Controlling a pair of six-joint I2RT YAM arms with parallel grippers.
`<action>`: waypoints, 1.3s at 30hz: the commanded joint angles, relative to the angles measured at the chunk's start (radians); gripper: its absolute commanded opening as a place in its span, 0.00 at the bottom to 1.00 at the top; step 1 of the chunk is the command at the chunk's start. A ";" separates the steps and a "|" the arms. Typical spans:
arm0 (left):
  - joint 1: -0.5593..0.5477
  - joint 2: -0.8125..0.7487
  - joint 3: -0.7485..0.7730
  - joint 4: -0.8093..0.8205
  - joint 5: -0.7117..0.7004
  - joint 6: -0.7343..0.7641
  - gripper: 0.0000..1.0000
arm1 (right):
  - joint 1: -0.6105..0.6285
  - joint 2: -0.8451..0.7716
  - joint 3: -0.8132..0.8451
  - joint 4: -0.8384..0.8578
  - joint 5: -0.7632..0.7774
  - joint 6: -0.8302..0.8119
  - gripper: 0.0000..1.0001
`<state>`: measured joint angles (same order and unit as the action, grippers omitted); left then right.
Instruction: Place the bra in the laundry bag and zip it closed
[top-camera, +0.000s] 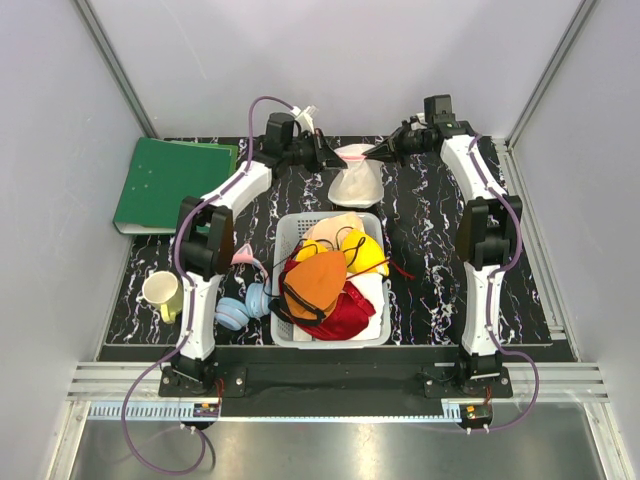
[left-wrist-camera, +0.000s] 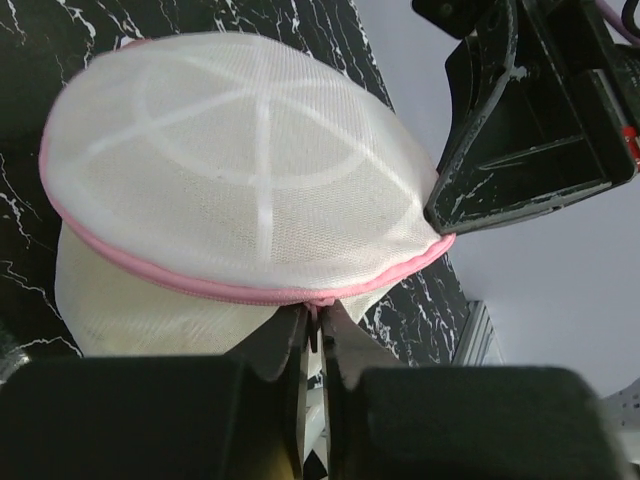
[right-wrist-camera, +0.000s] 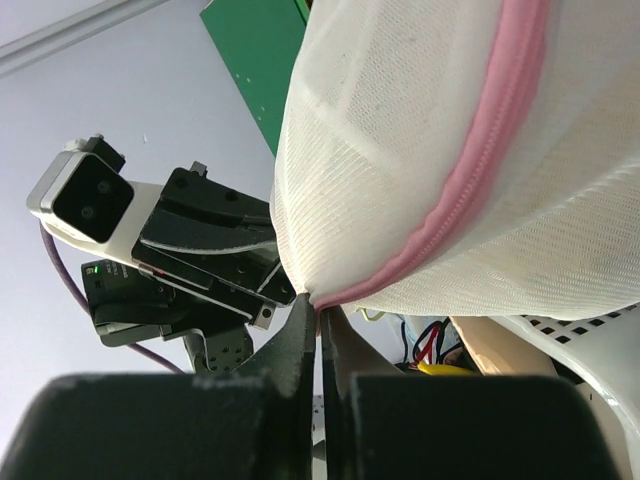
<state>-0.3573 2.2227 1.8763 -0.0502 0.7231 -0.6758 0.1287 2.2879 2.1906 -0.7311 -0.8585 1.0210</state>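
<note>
Laundry bag (top-camera: 355, 182): one, pinched by left claw (top-camera: 337, 164) and right claw (top-camera: 369, 155).

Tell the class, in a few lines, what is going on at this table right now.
Both arms hold the laundry bag at the far side of the table. The left gripper and the right gripper each pinch its pink zipper rim from opposite sides. The bras lie heaped in the white basket at mid-table; no yellow shows through the mesh.
</note>
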 joint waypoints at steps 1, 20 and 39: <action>0.011 -0.055 0.030 -0.028 -0.011 0.068 0.00 | 0.000 -0.084 -0.008 0.033 -0.065 -0.018 0.00; -0.078 -0.129 -0.103 -0.008 -0.054 0.122 0.00 | -0.015 0.062 0.273 -0.342 0.322 -0.164 0.55; -0.135 -0.146 -0.138 0.001 -0.073 0.099 0.00 | 0.074 -0.470 -0.477 0.062 0.510 0.301 0.78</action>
<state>-0.4847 2.1311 1.7561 -0.1024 0.6647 -0.5816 0.1680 1.8320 1.7458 -0.8181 -0.3748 1.1809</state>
